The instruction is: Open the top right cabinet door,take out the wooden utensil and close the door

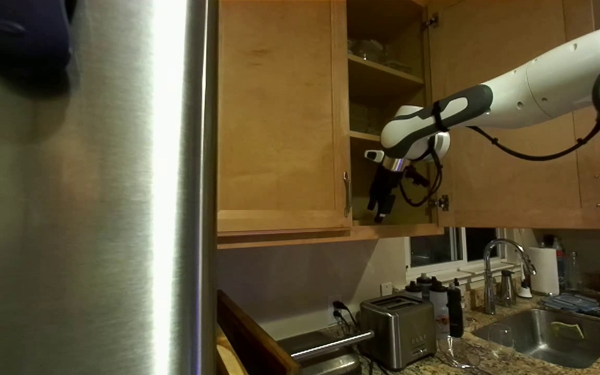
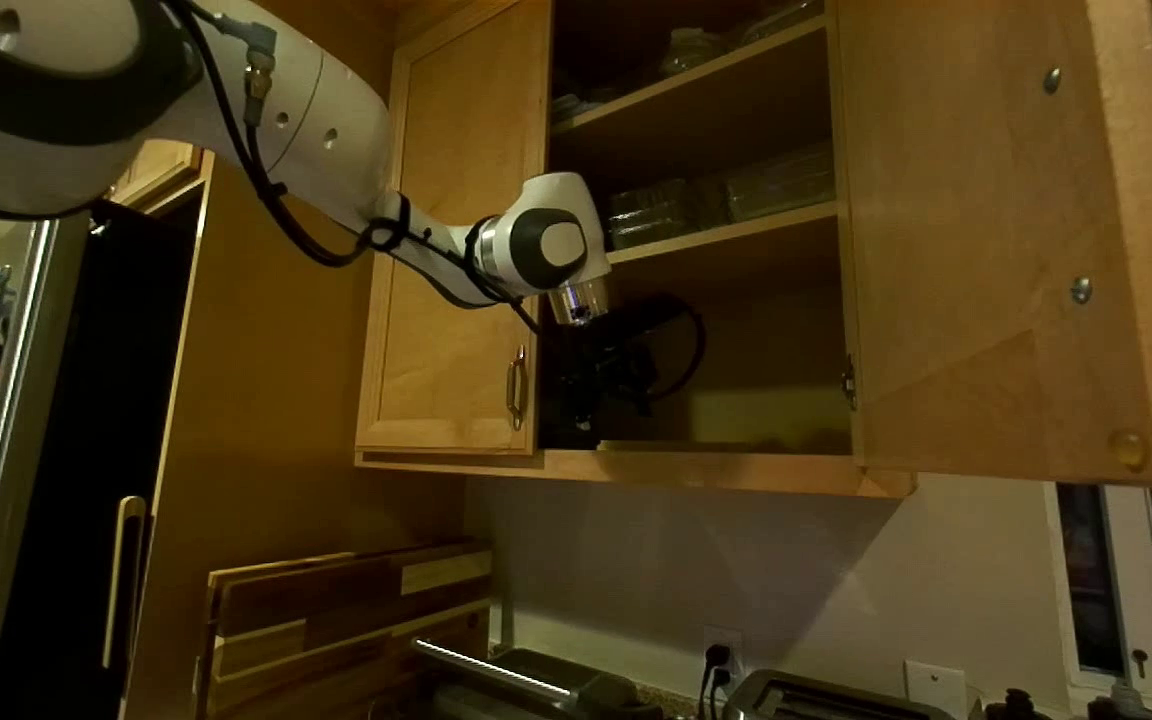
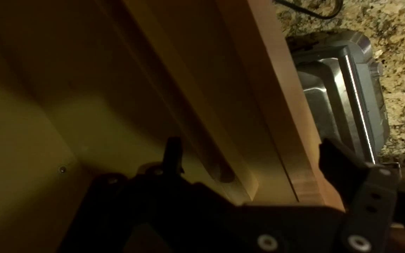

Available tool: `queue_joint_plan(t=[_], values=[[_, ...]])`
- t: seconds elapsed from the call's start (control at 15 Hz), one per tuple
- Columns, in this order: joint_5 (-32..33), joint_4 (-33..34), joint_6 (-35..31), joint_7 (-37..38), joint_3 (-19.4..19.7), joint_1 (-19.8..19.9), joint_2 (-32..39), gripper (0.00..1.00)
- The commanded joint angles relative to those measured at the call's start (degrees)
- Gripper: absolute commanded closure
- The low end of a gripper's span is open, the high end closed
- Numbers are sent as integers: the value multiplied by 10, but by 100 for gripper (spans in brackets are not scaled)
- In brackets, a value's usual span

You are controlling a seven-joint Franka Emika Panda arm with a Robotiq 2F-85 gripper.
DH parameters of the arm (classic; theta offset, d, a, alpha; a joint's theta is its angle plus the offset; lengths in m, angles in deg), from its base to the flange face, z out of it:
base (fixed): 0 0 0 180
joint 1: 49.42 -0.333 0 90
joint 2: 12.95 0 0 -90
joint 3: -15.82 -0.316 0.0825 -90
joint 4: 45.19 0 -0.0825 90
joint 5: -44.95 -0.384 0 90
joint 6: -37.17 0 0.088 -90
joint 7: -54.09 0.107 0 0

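The top right cabinet door stands wide open, swung to the right in both exterior views [image 1: 513, 156] [image 2: 976, 250]. Its inner face shows; its handle is hidden. A long pale wooden piece, apparently the wooden utensil [image 3: 224, 142], lies on the cabinet floor along the front edge. It also shows as a thin strip in an exterior view [image 2: 676, 446]. My gripper [image 3: 258, 160] is open and empty, pointing down at the cabinet opening. One finger is inside the cabinet, the other over the front edge. It also shows in both exterior views [image 1: 375, 208] [image 2: 586, 410]; the gap to the utensil is unclear.
The twin door [image 2: 461, 240] on the left is shut, its handle [image 2: 516, 388] close to the gripper. A shelf [image 2: 726, 232] with glass containers is above the gripper. A toaster [image 1: 399, 328] stands on the counter below. A steel fridge [image 1: 97, 208] stands at the left.
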Motion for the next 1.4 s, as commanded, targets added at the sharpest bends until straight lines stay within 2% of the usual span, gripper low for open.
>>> queue_joint_plan(t=[0.0,0.87,0.93,1.27,1.33], values=[[-17,59,46,-41,-16,15,33,0],[-12,196,168,-59,-55,24,125,0],[-16,198,171,-61,-43,15,128,0],[-18,215,190,-62,-41,20,141,0],[-21,219,194,-62,-40,22,145,4]])
